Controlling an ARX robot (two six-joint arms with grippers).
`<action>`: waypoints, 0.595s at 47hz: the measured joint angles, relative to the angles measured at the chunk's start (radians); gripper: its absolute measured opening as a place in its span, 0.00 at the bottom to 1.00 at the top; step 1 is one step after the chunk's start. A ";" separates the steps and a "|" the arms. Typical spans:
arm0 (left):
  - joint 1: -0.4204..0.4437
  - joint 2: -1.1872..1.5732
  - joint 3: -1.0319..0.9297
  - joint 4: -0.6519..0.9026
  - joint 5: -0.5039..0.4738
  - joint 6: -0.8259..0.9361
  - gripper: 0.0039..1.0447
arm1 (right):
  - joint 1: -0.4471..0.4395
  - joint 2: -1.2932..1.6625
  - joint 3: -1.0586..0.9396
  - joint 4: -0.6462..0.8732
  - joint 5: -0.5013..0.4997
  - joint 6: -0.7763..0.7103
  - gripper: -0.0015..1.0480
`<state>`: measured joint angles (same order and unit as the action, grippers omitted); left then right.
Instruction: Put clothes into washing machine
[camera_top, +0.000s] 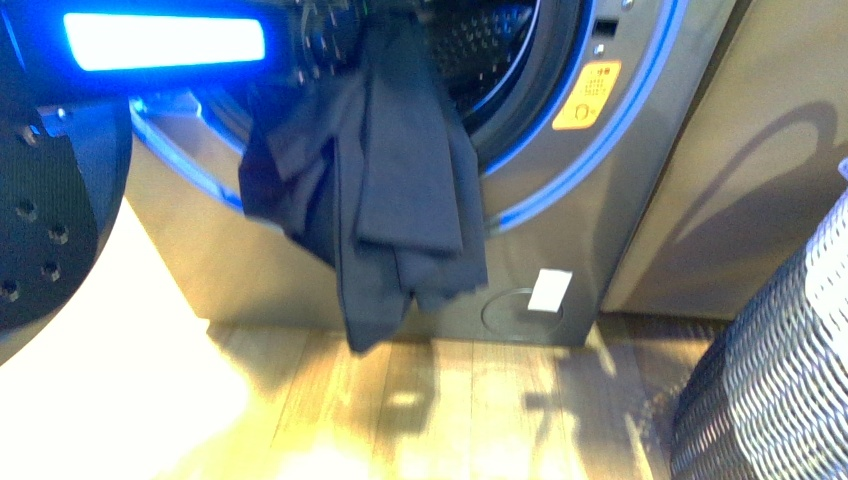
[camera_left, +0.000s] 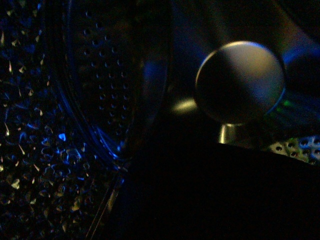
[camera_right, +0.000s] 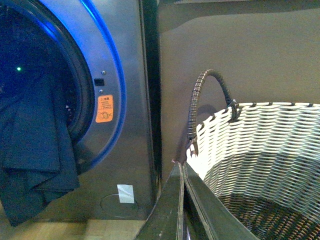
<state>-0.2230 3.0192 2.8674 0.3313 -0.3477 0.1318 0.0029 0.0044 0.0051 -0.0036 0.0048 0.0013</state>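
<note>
At the porthole of the washing machine (camera_top: 560, 230): one set of clothes (camera_top: 390, 190), a single dark navy garment in folded layers. Its upper end lies over the lower rim and into the perforated drum (camera_top: 480, 40). The rest hangs limp down the front panel, with the lowest tip near the wooden floor (camera_top: 450, 400).

On the washer front:
- one orange sticker (camera_top: 587, 95), beside the blue-lit opening ring
- one white label (camera_top: 549, 290), low on the panel

One grey-brown cabinet (camera_top: 740, 150) stands against the washer's side. One woven basket (camera_top: 780, 370) stands in front of the cabinet; one dark handle (camera_right: 200, 95) shows.

Right gripper (camera_right: 181, 172): jaws together, nothing between them, by the basket rim and well apart from the garment.

Left wrist view is dim. It shows drum perforations and one round metal knob (camera_left: 240, 82). The left gripper's fingers are not discernible, so I cannot tell the jaw state.
</note>
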 joint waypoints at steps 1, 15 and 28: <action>0.000 0.000 0.002 0.011 0.001 0.000 0.06 | 0.000 0.000 0.000 0.000 0.000 0.000 0.02; -0.006 0.001 0.003 0.101 -0.017 0.011 0.06 | 0.000 0.000 0.000 0.000 0.000 0.000 0.02; -0.010 0.012 0.003 0.217 -0.064 0.052 0.06 | 0.000 0.000 0.000 0.000 0.000 0.000 0.02</action>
<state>-0.2325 3.0314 2.8700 0.5488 -0.4118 0.1837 0.0029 0.0044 0.0051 -0.0036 0.0044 0.0013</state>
